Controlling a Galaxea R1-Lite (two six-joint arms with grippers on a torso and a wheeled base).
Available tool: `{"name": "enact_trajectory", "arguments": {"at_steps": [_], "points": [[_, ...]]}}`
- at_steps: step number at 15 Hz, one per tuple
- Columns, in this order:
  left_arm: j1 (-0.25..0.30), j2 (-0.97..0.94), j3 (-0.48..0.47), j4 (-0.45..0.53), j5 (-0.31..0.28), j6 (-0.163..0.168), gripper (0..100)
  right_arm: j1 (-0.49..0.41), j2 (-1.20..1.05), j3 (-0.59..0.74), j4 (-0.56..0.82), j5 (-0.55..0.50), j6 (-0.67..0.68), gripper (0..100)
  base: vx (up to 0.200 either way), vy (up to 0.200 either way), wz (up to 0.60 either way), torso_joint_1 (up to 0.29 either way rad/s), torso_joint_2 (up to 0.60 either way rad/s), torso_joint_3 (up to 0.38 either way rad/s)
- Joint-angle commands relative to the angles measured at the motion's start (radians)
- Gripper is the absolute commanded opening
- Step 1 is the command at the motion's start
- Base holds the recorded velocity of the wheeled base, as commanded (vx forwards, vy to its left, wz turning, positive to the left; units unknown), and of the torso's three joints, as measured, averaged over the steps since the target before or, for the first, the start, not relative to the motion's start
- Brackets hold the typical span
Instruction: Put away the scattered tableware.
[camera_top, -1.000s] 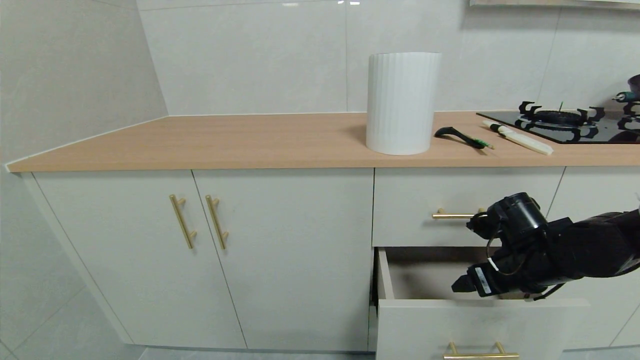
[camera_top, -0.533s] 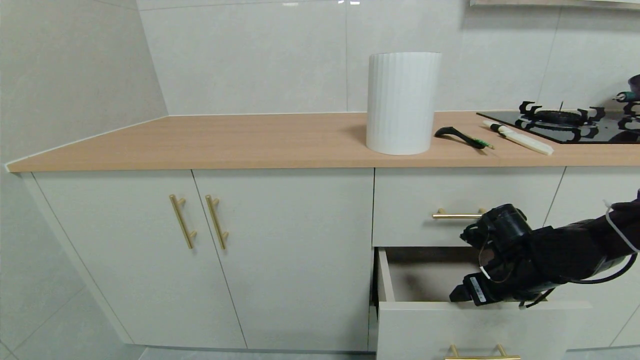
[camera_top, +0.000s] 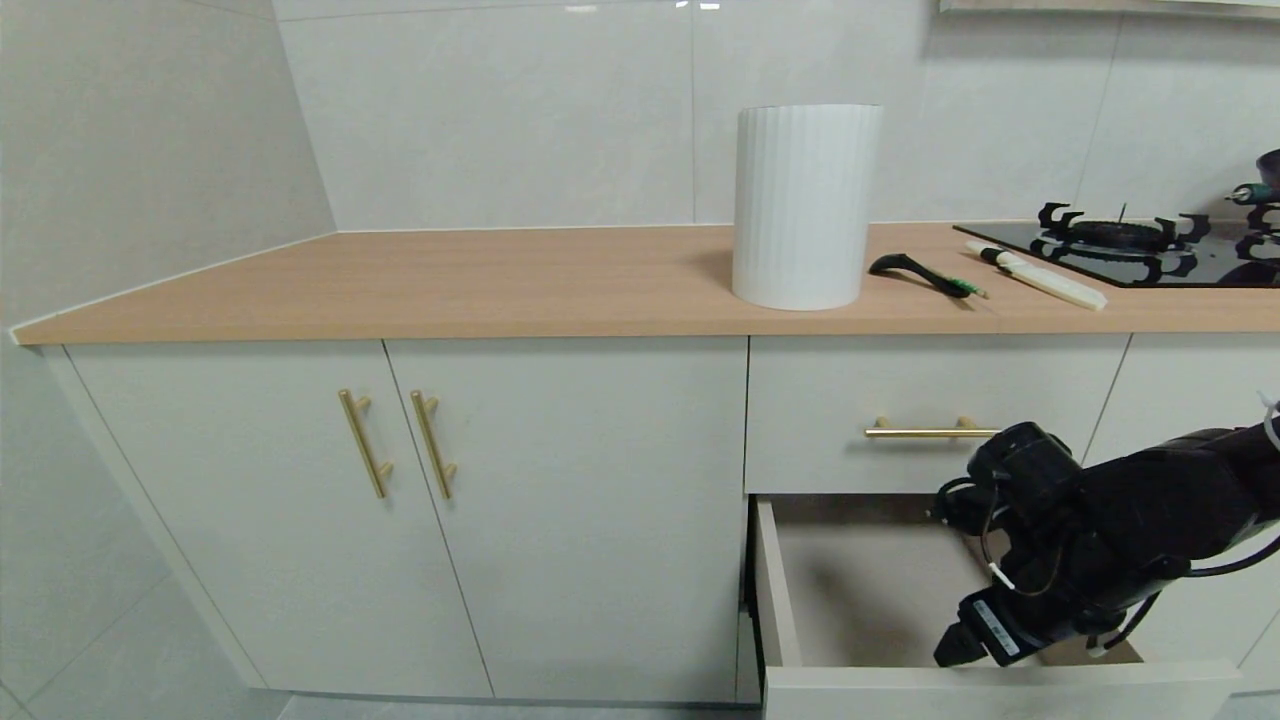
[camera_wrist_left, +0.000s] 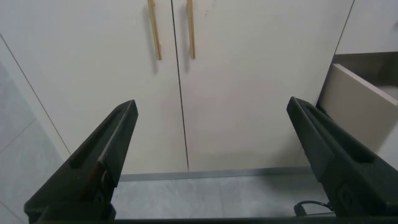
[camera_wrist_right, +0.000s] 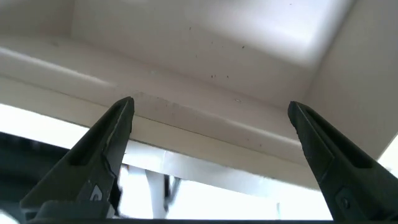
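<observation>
A black spoon with a green handle (camera_top: 925, 273) and a long white utensil (camera_top: 1040, 275) lie on the wooden counter (camera_top: 480, 285), to the right of a tall white ribbed container (camera_top: 805, 205). Below them the lower drawer (camera_top: 775, 600) stands pulled out, and its floor looks bare. My right gripper (camera_top: 952, 655) is low inside the drawer, just behind its front panel (camera_top: 1000, 685). In the right wrist view this gripper (camera_wrist_right: 209, 107) is open, with the panel's top edge (camera_wrist_right: 186, 130) crossing between the fingers. My left gripper (camera_wrist_left: 210, 106) is open and holds nothing, facing the cabinet doors (camera_wrist_left: 249, 81).
A gas hob (camera_top: 1120, 240) sits at the counter's right end. The upper drawer (camera_top: 930, 410) is closed, with a brass handle. Two cabinet doors with brass handles (camera_top: 400, 445) are to the left of the drawers. The open drawer's side (camera_wrist_left: 357, 93) is in the left wrist view.
The lower drawer has slid out further toward me. My right gripper has moved down and back with its front panel.
</observation>
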Motion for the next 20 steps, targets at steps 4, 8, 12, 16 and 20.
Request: {"name": "enact_trajectory", "arguments": {"at_steps": [4, 8, 12, 16, 20], "points": [[0.000, 0.000, 0.000, 0.000, 0.001, -0.001, 100, 0.050, -0.011, 0.000, 0.149, 0.001, -0.056, 100, 0.000, 0.000, 0.00, 0.000, 0.00, 0.000], [0.000, 0.000, 0.000, 0.000, 0.001, -0.001, 100, 0.099, -0.011, 0.003, 0.262, 0.001, -0.102, 100, 0.000, 0.000, 0.00, 0.000, 0.00, 0.000], [0.000, 0.000, 0.000, 0.000, -0.001, -0.001, 100, 0.107, -0.015, 0.006, 0.265, 0.005, -0.102, 100, 0.000, 0.000, 0.00, 0.000, 0.00, 0.000], [0.000, 0.000, 0.000, 0.000, 0.001, 0.001, 100, 0.063, -0.102, -0.052, 0.152, 0.051, 0.051, 100, 0.000, 0.000, 0.00, 0.000, 0.00, 0.000], [0.000, 0.000, 0.000, 0.000, 0.001, -0.001, 100, -0.016, -0.255, -0.057, 0.078, 0.094, 0.088, 100, 0.000, 0.000, 0.00, 0.000, 0.00, 0.000]]}}
